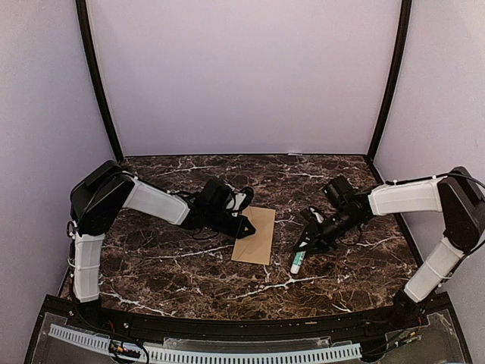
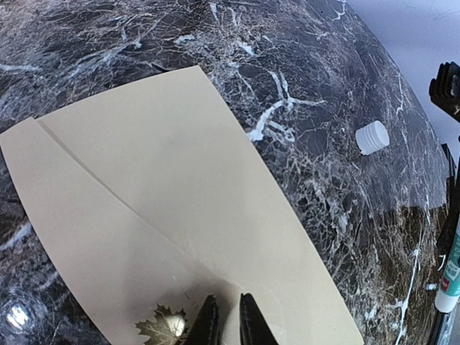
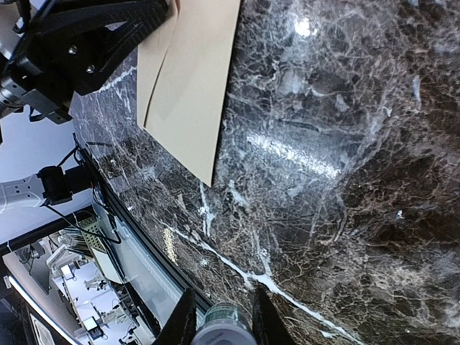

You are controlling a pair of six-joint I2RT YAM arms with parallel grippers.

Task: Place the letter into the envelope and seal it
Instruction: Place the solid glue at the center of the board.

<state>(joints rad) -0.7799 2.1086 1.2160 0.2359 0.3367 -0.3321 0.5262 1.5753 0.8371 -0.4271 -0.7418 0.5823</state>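
Top view: soft, even light from above, no hard shadows, only faint dark patches under both arms on the dark brown white-veined marble counter (image 1: 189, 265). Slightly grainy.

Left wrist view: wide-angle bend at the edges. Small bright glare spot low left on the stone. Flat tan kraft paper envelope (image 2: 165, 201) reads paler here (washed toward cream).

Right wrist view: two glare patches, one a long streak. Black right fingers (image 3: 185, 323) and the round white-and-green tube (image 3: 221, 327) between them are blurred, too near the lens.

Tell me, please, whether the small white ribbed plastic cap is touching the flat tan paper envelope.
Apart. The left wrist view shows bare dark marble table between the cap and the envelope's nearest edge.
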